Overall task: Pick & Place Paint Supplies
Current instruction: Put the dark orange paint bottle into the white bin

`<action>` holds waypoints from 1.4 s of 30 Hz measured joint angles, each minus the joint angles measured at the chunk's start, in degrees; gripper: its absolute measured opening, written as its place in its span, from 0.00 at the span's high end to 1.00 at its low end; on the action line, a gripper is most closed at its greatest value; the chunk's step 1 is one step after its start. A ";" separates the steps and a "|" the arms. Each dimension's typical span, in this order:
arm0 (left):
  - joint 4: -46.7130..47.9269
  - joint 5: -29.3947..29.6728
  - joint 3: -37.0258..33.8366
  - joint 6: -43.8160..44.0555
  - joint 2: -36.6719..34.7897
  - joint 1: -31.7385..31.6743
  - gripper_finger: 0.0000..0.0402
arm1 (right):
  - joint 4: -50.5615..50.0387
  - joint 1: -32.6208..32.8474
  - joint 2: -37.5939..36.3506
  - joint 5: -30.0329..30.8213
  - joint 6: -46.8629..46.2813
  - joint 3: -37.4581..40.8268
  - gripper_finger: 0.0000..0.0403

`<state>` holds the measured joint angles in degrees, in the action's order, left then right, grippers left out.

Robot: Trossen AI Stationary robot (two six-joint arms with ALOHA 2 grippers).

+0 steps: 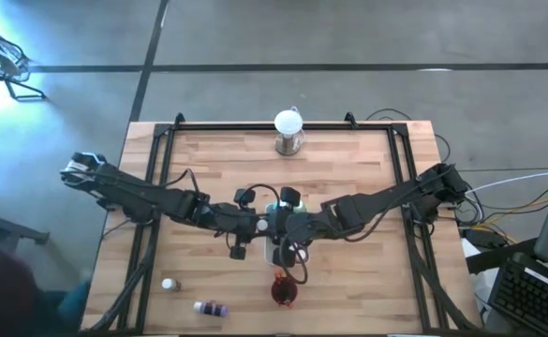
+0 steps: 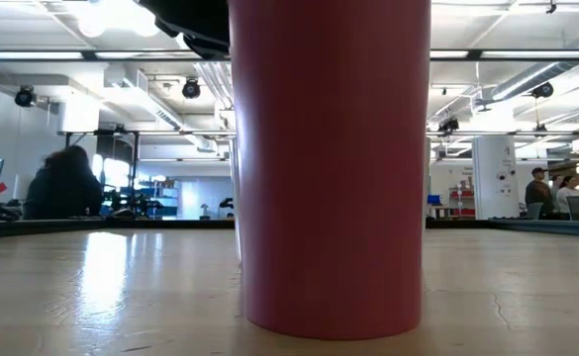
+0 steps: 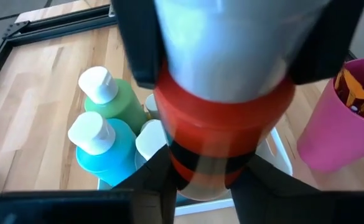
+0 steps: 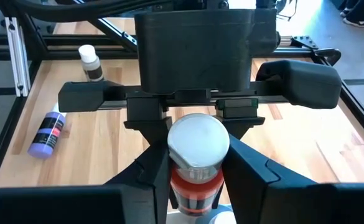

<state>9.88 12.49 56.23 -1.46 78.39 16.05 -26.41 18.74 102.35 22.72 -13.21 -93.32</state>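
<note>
**Red bottle gripped by both arms over the tray**

The red paint bottle (image 4: 197, 180) is above the white tray (image 3: 280, 152), clamped by the left gripper (image 3: 197, 180) and the right gripper (image 4: 197, 171). I judge a handover; next, one gripper must release. The teal bottle (image 3: 104, 146), green bottle (image 3: 116, 99) and cup (image 3: 340, 115) crowd nearby.

You see a red bottle (image 4: 197, 180) with a white cap and a black band, gripped between the dark left tool (image 4: 194, 134) and the dark right tool (image 4: 197, 186). Beside it stand a green bottle (image 3: 116, 102) and a teal bottle (image 3: 104, 149), both white-capped. The cup (image 2: 329, 163) is dark pinkish-red. A purple bottle (image 4: 46, 132) lies on the pale wood-grain tabletop (image 4: 281, 143).
</note>
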 joint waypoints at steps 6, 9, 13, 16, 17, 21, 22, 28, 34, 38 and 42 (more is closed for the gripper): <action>4.05 0.50 -0.13 -1.25 -0.60 -0.02 0.44 | -0.69 0.07 -0.54 -0.66 -1.52 0.02 0.73; 6.72 1.49 -0.13 -0.09 -2.12 -0.06 0.32 | -2.75 0.23 -1.41 -1.00 -2.68 0.02 0.73; 10.28 3.84 -0.21 2.77 -5.07 -0.17 0.24 | -3.77 0.65 -1.87 -0.73 -3.50 0.02 0.73; 12.73 6.54 -0.44 4.38 -7.40 -0.20 0.23 | -3.80 1.68 -2.22 -0.68 -3.73 0.02 0.73; 12.68 7.27 -0.74 4.72 -8.25 -0.20 0.24 | -3.84 2.12 -2.29 -0.74 -3.96 0.02 0.73; 12.66 9.60 -2.59 5.71 -11.38 -0.20 0.25 | -4.83 3.95 -2.34 -0.11 -5.77 0.05 0.73; 12.78 10.41 -3.10 5.97 -12.21 -0.20 0.26 | -4.87 4.53 -2.34 0.58 -6.43 0.19 0.73; 10.98 13.78 -6.03 6.08 -16.63 -0.20 0.26 | -5.35 8.46 -2.34 6.84 -10.52 1.09 0.73; 10.08 14.98 -7.91 6.14 -19.94 -0.20 0.26 | -5.18 10.68 -2.17 10.76 -13.44 1.51 0.73; 9.66 15.58 -7.91 6.14 -21.42 -0.20 0.26 | -5.08 11.37 -2.14 12.34 -13.86 1.51 0.73; 9.57 16.13 -7.91 6.14 -22.26 -0.20 0.26 | -5.19 11.70 -2.14 14.54 -13.89 2.02 0.73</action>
<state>19.45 28.62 48.31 4.69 56.13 15.86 -31.61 30.44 100.20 37.26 -27.10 -91.30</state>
